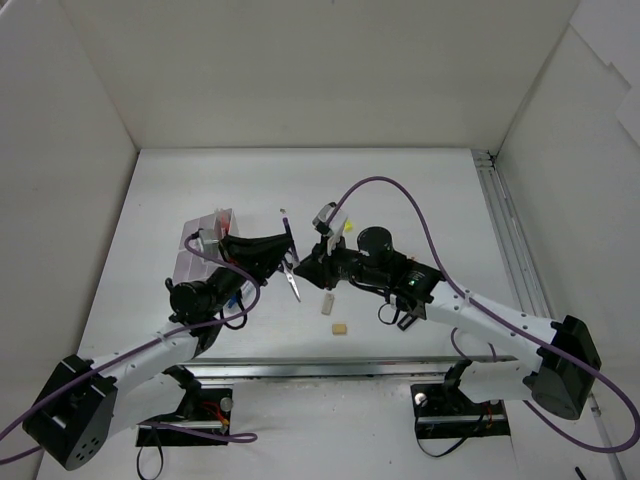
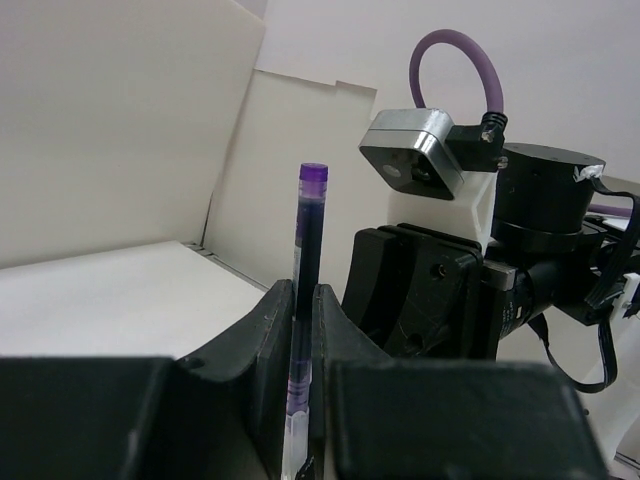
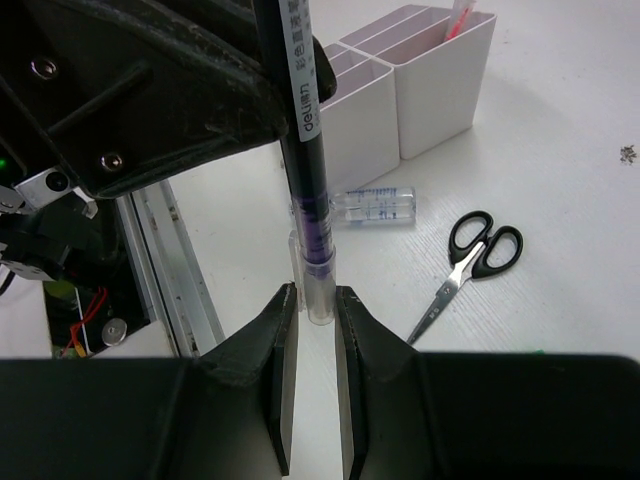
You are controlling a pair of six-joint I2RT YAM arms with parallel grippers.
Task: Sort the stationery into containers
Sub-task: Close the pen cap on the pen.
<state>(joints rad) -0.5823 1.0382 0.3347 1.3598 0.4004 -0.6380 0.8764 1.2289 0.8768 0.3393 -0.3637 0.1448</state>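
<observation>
A dark pen [image 2: 309, 230] with a purple end and a clear cap stands upright between both grippers. My left gripper [image 2: 303, 300] is shut on its barrel. The clear cap end [image 3: 319, 295] sits pinched between the tips of my right gripper [image 3: 315, 300], which is shut on it. In the top view the pen [image 1: 285, 225] rises over the table's middle, with the left gripper [image 1: 280, 247] and the right gripper [image 1: 305, 263] meeting there. The white divided container [image 3: 440, 85] stands behind; it shows at the left in the top view [image 1: 203, 240].
Small black-handled scissors [image 3: 470, 260] lie on the table below the grippers [image 1: 291, 281]. A clear capped item [image 3: 375, 210] lies by the container. Two small erasers [image 1: 326, 303] [image 1: 340, 328] rest nearer the front rail. Something pink [image 3: 458, 15] sticks out of the container.
</observation>
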